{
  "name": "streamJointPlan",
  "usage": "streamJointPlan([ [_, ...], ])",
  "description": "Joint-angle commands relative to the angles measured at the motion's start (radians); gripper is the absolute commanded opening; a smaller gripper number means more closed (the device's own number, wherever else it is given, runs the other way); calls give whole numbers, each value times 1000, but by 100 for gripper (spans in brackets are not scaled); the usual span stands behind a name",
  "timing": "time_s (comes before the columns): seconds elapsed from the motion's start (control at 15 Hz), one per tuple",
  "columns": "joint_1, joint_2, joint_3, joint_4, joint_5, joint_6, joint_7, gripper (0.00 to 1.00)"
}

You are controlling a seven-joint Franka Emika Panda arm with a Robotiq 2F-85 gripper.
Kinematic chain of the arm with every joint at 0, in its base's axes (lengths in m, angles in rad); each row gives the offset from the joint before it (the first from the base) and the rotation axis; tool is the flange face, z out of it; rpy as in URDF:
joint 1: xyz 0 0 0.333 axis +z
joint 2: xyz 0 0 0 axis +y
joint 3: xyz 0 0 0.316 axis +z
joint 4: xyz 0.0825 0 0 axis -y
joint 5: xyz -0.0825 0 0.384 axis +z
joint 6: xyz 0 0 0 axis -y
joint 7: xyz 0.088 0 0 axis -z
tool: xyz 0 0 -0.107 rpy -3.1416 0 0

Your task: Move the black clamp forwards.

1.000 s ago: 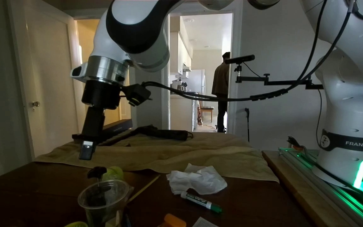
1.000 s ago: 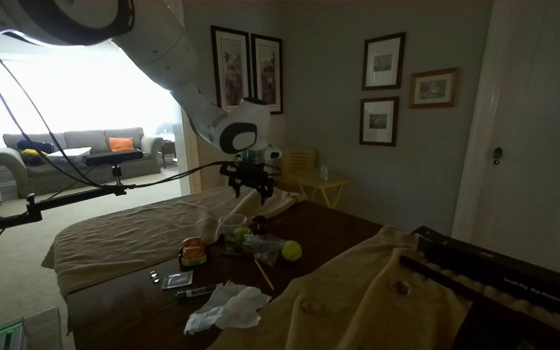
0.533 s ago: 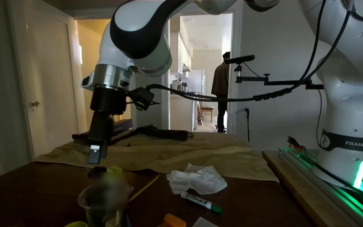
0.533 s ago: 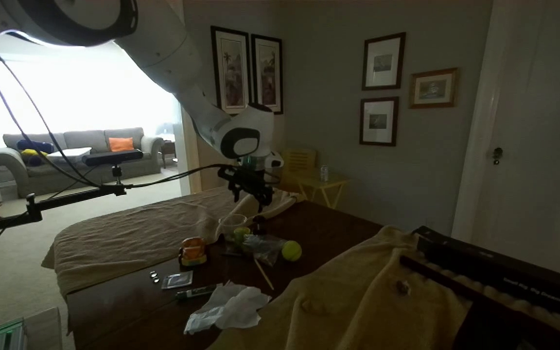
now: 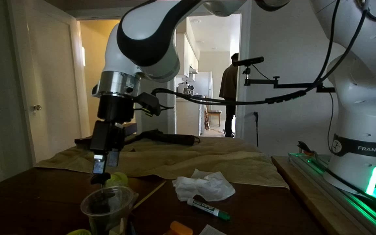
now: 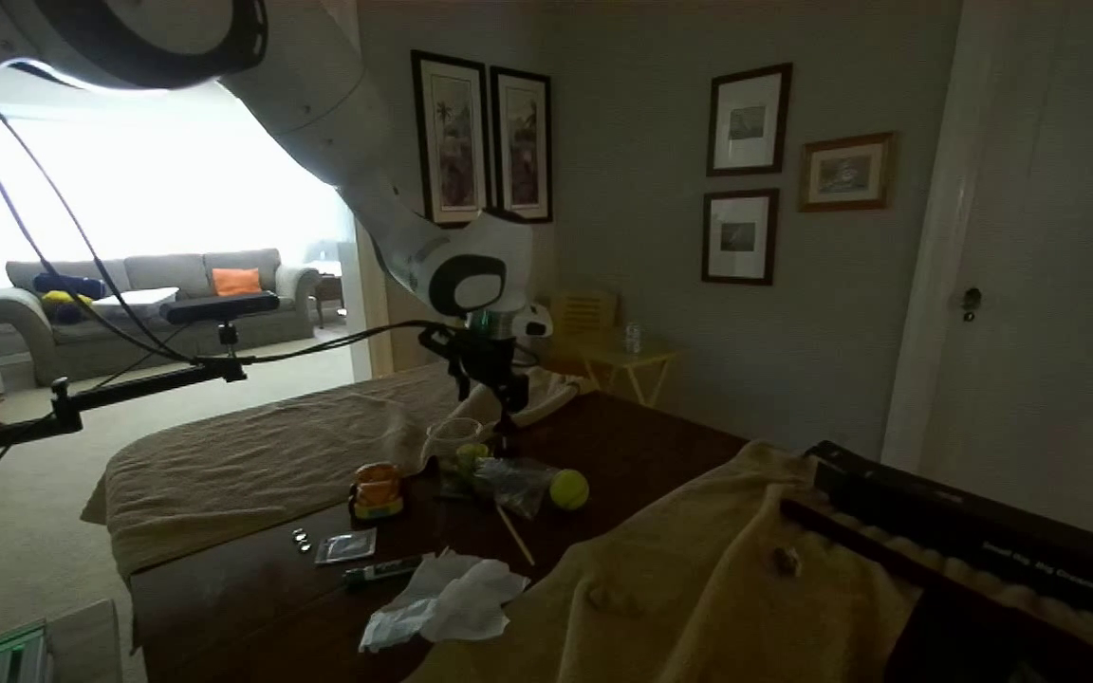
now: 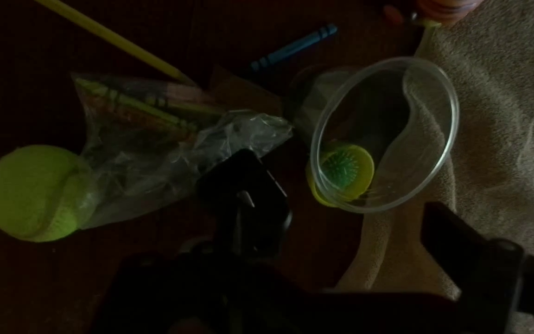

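Black clamp (image 5: 100,178): on the desk (image 5: 259,212), in an exterior view nearer its left edge than its right, the dark head showing just above the rim of the clear plastic cup (image 5: 108,215) in front.
Fingers (image 5: 99,165): spread wide, one tip directly over the clamp; whether the two touch cannot be told.
Ball (image 7: 35,192): yellow-green, at one end of the clear bag (image 7: 142,185), which reaches toward the cup.
Yellow stick (image 5: 148,195): slants across the desk from near the bag.
Tissue (image 5: 204,186): white, crumpled, close to the tan cloth (image 5: 204,160) along the desk's far edge.
Marker (image 5: 208,209): green-capped, just beside the tissue.
Orange object (image 6: 377,490): just beside a brown cloth (image 6: 262,474) in an exterior view.
Black bar-like object (image 5: 171,138): lies on the tan cloth.
Person (image 5: 228,88): standing in the background.
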Motion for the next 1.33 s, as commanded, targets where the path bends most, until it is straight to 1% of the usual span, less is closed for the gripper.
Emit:
streamJointPlan([
  [0.0,47,-21,-49,-27,-66,29,93,100],
  [0.13,68,-17,-75,-21,-108,21,127,100],
  [0.2,94,-19,-106,-22,-159,40,156,100],
  [0.27,105,-17,-121,-26,-193,92,163,100],
  [0.33,57,1,-72,-1,-133,34,113,100],
  [0.47,74,1,-91,0,-165,62,131,100],
  [0.87,79,1,-96,0,-170,66,132,100],
  [0.93,92,1,-111,-3,-187,79,150,100],
  [1.13,80,0,-98,-1,-173,76,133,100],
  [1.27,88,3,-109,1,-180,86,156,100],
])
